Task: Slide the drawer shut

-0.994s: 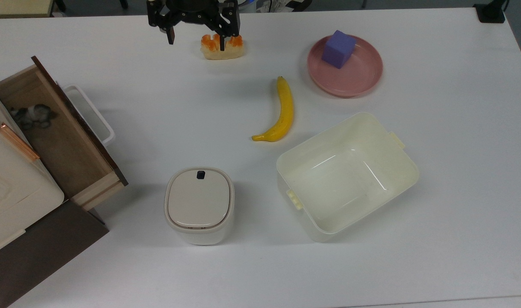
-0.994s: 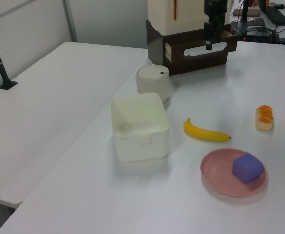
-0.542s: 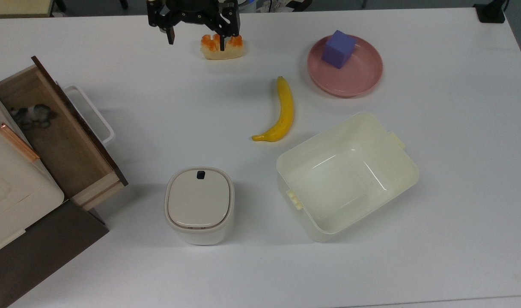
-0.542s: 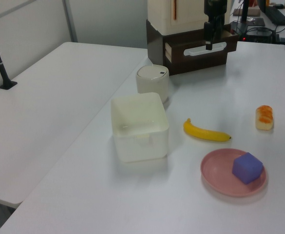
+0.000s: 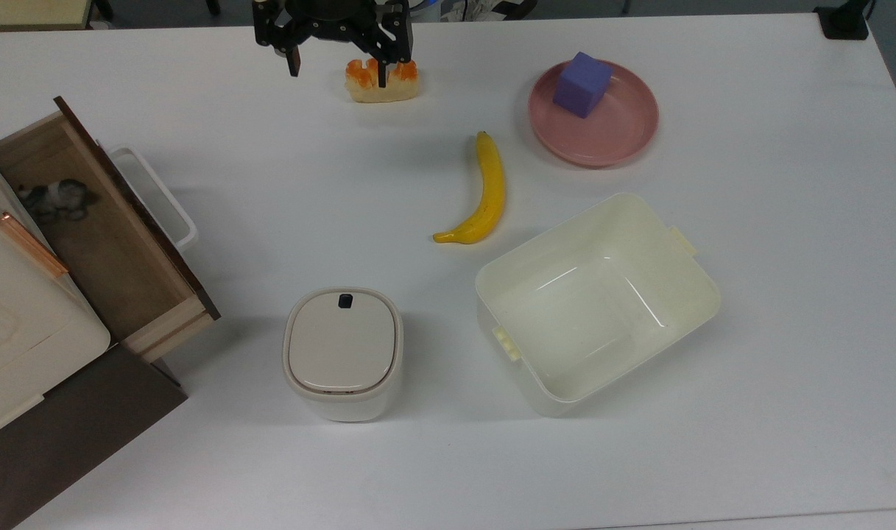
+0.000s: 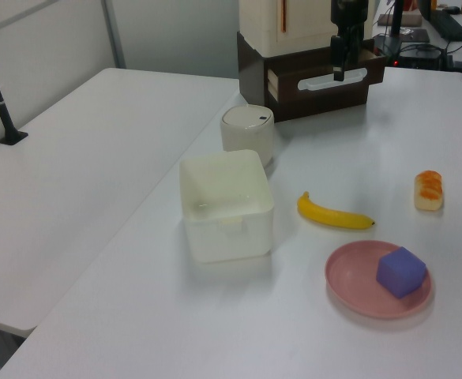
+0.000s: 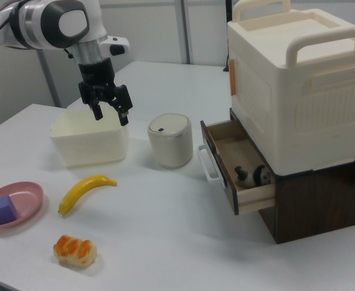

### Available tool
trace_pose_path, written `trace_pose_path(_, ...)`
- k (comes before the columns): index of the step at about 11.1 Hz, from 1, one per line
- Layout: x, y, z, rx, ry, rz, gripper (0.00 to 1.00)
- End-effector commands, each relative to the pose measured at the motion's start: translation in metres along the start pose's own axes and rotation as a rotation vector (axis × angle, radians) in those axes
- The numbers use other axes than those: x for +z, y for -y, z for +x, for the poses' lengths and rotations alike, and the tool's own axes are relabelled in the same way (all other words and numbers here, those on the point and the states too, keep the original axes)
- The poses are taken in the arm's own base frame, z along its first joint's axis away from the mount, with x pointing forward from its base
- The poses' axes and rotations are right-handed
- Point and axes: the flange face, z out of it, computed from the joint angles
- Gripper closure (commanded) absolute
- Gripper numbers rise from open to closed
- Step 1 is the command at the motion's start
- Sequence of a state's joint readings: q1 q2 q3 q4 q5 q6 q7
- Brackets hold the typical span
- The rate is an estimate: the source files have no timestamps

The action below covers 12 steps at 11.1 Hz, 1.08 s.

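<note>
We see the drawer [image 7: 238, 167] pulled out of the dark cabinet [image 7: 314, 197], its white handle [image 7: 206, 163] facing the lidded container [image 7: 170, 139]. Well away from the drawer, our gripper [image 7: 110, 111] hangs above the table [image 7: 177, 242] with fingers spread, holding nothing.

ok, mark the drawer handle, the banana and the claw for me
drawer handle [image 7: 206, 165], right view, middle of the white loop bar
banana [image 5: 489, 193], top view, mid-body
claw [image 7: 110, 114], right view, gap between the open fingertips
</note>
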<state>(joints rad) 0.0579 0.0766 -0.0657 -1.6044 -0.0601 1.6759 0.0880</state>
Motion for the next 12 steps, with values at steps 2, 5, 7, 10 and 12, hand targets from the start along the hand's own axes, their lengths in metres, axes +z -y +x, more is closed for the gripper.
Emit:
trace_pose_path(2,-0.0008,0.0004,-0.0082,-0.019,0.011,0.012,0.0)
trace_pose_path(5,-0.0014,0.0005,-0.0088,-0.093,0.011,0.025,0.43)
trace_pose_path(7,-0.0006,0.0006,-0.0084,-0.125,0.012,0.025,0.8)
trace_pose_path(10,0.001,0.0017,-0.0082,-0.133,0.015,0.025,1.0)
trace_pose_path(12,0.0047,-0.0063,-0.0034,-0.082,-0.002,0.025,1.0)
